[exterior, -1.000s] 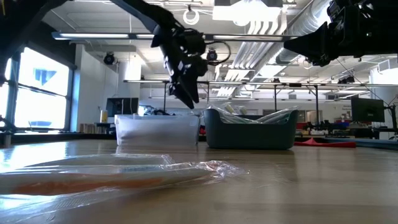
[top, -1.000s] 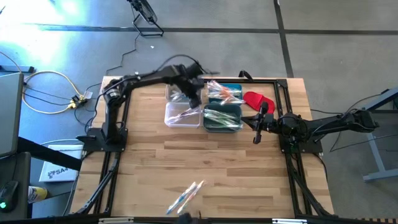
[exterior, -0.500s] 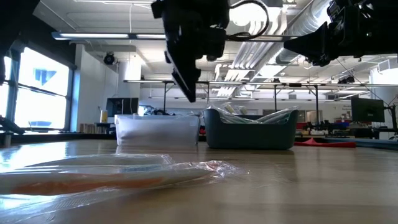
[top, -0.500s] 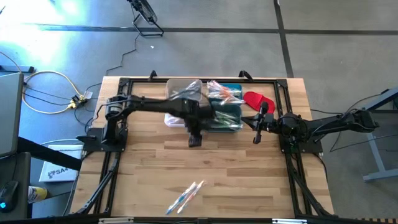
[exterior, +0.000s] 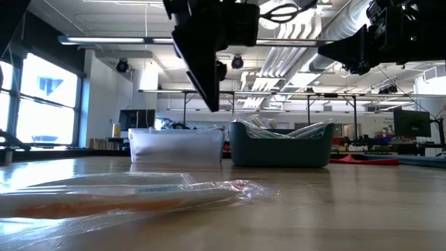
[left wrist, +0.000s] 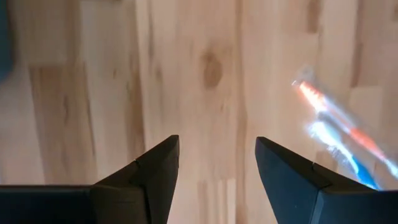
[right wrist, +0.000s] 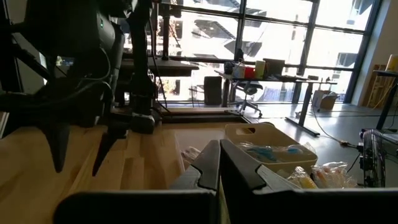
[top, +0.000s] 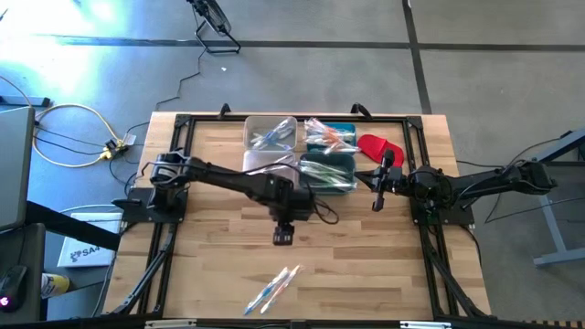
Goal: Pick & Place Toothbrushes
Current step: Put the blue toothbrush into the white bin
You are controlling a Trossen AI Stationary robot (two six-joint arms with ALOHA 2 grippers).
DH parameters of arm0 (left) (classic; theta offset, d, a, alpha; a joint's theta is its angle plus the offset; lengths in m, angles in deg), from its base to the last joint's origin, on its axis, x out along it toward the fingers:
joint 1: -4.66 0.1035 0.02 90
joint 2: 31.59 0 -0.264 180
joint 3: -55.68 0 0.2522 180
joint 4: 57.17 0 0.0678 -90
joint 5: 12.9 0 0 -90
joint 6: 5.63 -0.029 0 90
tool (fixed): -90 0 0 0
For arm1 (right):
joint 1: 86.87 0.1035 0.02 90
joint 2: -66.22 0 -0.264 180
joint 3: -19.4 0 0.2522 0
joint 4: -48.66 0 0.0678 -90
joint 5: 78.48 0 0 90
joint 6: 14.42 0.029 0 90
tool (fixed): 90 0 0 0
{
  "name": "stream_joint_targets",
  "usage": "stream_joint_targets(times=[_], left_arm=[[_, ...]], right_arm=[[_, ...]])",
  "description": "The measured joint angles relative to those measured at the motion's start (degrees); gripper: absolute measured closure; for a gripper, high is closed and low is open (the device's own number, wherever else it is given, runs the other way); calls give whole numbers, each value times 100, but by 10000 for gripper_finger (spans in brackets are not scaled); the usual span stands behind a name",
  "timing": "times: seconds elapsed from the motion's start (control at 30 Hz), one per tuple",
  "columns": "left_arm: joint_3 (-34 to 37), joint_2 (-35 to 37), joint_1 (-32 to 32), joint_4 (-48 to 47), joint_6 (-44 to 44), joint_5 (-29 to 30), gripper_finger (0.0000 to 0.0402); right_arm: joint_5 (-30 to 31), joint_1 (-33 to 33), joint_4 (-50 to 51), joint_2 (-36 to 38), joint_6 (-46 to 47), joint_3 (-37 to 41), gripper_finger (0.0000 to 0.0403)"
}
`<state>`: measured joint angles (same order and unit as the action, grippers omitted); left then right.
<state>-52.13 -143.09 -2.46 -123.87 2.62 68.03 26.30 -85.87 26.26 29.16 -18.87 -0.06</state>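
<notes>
Two wrapped toothbrushes lie flat near the table's front edge; the left wrist view shows them too, and the low view has them in its foreground. More wrapped toothbrushes lie in the bins at the far side. My left gripper hangs open over bare wood mid-table, pointing steeply down, between the bins and the loose pair, with nothing between its fingers. At the table's right side my right gripper waits, shut and level.
At the far middle stand two clear bins and two teal bins, side by side. Right of them lies a red cloth-like piece. A black frame edges the table. Bare wood lies between the bins and the loose toothbrushes.
My left gripper has swung from above the far clear bins toward the table's near edge and now hangs over bare wood mid-table. It stays open and has rolled somewhat on the way. The toothbrushes and bins have not moved.
</notes>
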Motion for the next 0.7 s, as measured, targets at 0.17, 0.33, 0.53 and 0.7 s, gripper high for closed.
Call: stream_joint_targets(times=[0.17, 0.33, 0.53, 0.7], left_arm=[[0, 0, -100, 608, -253, -25, 194], [0, 0, -93, 895, 186, -74, 194], [4, 0, -166, 395, 282, -213, 194], [4, 0, -384, -22, 646, 298, 194]], right_arm=[[0, 0, -2, -1, 9, 0, 399], [0, 0, 0, 1, 10, 0, 399], [-2, 0, 41, -1, 17, -2, 399], [0, 0, 80, -2, 17, -1, 399]])
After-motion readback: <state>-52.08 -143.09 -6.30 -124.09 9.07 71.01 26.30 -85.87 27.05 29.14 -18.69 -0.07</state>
